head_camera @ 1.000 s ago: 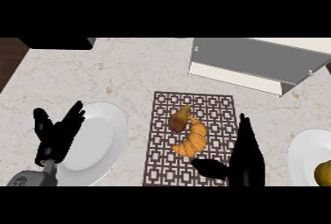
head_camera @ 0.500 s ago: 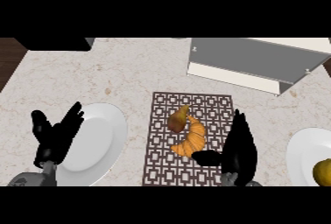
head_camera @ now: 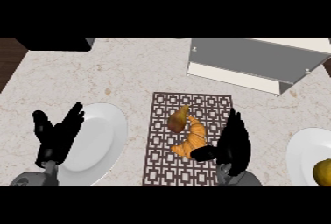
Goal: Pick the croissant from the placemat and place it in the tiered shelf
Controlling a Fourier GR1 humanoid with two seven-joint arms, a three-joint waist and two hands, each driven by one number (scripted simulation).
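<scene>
Golden croissant [head_camera: 189, 134] lies on patterned placemat [head_camera: 187, 140], mid-bench, curved, darker tip toward far side. You see right hand [head_camera: 231, 143] just right of it, fingers [head_camera: 234, 127] straight, released, thumb touching croissant's near end; nothing grasped. Left hand [head_camera: 57, 138] shows at left, over edge of white plate [head_camera: 97, 140], fingers straight, released, holding nothing. Grey tiered shelf [head_camera: 258, 61] stands at far right of marble bench [head_camera: 116, 74], well apart from croissant. Second plate [head_camera: 304, 153] at right edge carries yellow fruit [head_camera: 322, 172].
</scene>
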